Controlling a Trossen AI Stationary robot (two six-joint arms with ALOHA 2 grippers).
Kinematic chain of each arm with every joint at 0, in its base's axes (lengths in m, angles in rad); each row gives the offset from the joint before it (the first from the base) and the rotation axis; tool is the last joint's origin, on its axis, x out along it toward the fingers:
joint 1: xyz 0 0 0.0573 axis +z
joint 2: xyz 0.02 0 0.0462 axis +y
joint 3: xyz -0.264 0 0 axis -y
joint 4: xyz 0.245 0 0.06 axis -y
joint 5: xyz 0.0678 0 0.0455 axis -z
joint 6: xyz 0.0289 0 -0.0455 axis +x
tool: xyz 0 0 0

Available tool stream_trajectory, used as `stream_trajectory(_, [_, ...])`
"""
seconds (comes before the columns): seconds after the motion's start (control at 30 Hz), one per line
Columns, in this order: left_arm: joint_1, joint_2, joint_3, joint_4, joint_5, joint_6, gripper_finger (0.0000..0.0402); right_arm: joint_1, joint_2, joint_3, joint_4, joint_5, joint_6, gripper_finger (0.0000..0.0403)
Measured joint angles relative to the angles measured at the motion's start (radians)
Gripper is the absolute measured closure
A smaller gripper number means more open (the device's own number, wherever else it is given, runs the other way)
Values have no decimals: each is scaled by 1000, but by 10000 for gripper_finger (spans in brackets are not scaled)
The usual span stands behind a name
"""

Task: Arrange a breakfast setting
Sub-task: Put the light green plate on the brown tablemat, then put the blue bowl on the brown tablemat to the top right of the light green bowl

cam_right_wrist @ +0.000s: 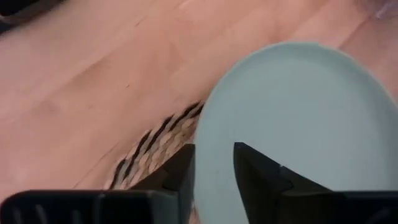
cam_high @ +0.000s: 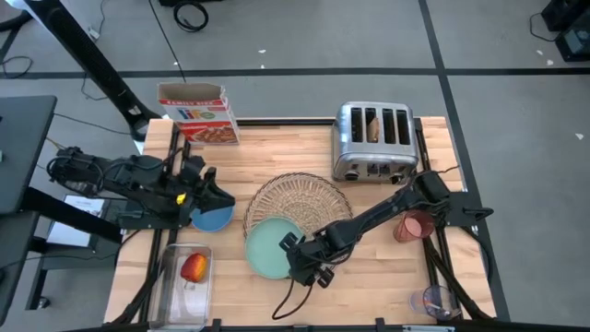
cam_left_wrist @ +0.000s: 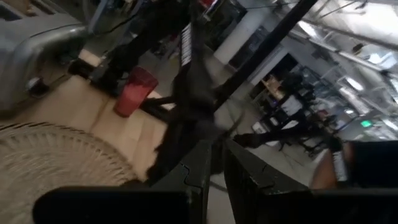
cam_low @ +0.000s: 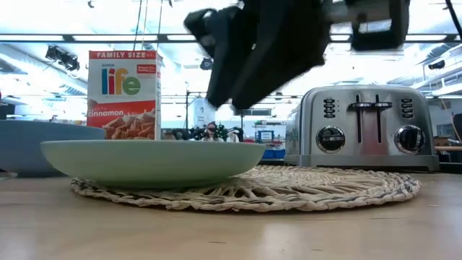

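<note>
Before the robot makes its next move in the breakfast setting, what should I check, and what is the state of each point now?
1. Plate centred on placemat: not ok; it lies only partly on the mat and overhangs its edge toward the table front.
2. Right end effector free of the plate: ok; its fingers are clear above the plate in the low view.
3. Bowl placed on the setting: not ok; it sits beside the mat, under the left end effector.
4. Apple placed: not ok; it lies in the bin.
5. Cup placed: not ok; it stands off the mat, near the toaster.
</note>
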Motion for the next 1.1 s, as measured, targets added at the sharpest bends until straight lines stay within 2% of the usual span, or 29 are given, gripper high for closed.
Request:
stream_trajectory(0.17, [51, 1, 0, -236, -16, -20, 351, 4, -144, 0, -55, 87, 75, 240])
stream_trajectory(0.3, [65, 15, 0, -414, -20, -182, 352, 3, -264, 1, -108, 216, 219, 226])
stream_trajectory(0.5, [-42, 124, 33, -445, -33, -331, 381, 2, -382, 1, -127, 410, 439, 225])
stream_trajectory(0.63, [-84, 224, 40, -617, -69, -410, 395, 2, -413, 1, -129, 481, 477, 224])
stream_trajectory(0.77, [-82, 313, 40, -772, -92, -489, 372, -3, -408, 1, -136, 512, 490, 225])
stream_trajectory(1.1, [-78, 451, 32, -790, -113, -538, 253, -35, -380, -1, -159, 509, 491, 225])
